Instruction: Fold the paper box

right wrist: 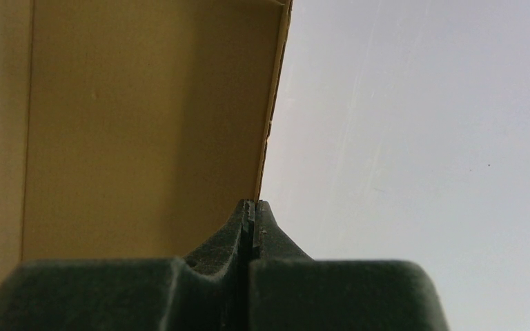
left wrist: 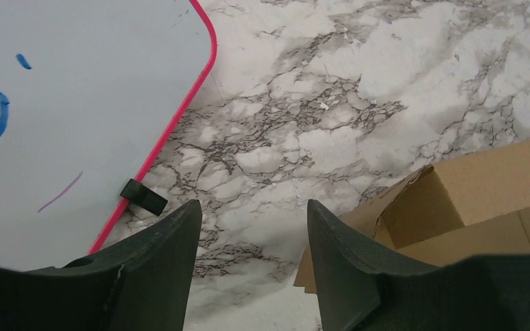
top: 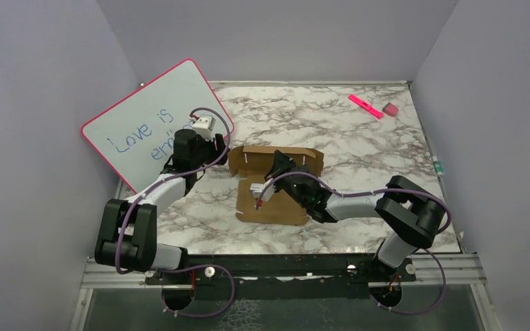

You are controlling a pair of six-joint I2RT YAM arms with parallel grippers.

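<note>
Mid-frame on the grey marble tabletop (top: 359,138), right of the pink-framed whiteboard (top: 145,117), sits the half-folded brown cardboard paper box (top: 279,210). The right gripper (right wrist: 254,203), pinched shut, pokes inside, probably steadying a wall. The left gripper (left wrist: 252,203) hangs wide and empty beside a corner.

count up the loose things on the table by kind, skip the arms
paper box: 1
whiteboard: 1
pink marker: 1
small pink block: 1
white-and-green tube: 1
total: 5
</note>
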